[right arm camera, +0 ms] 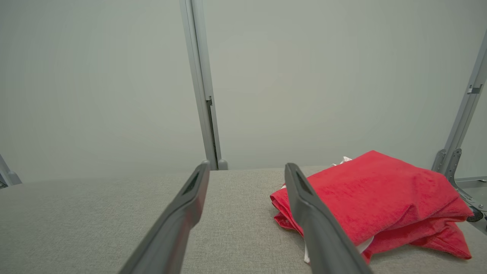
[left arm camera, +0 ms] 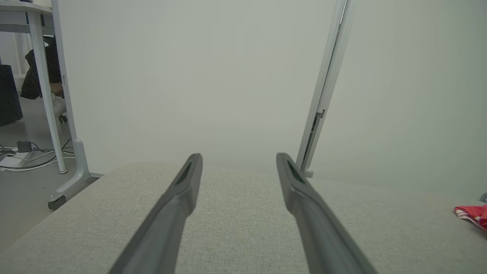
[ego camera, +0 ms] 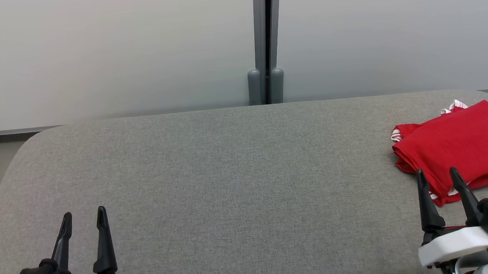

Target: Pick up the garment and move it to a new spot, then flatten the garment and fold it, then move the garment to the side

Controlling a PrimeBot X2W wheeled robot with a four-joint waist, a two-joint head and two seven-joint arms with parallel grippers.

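The garment is red with red-and-white striped trim, folded into a thick bundle at the right edge of the grey padded table. In the right wrist view the garment lies just right of my fingers. My right gripper stands open at the garment's near edge, nothing between its fingers. At the lower left, far from the garment, my left gripper is open and empty. A corner of the garment peeks in at the far right of the left wrist view.
Pale partition panels with a grey post stand behind the table. A second post base rises beyond the garment on the right. Left of the table are a desk leg, floor cables and a partition foot with a black caster.
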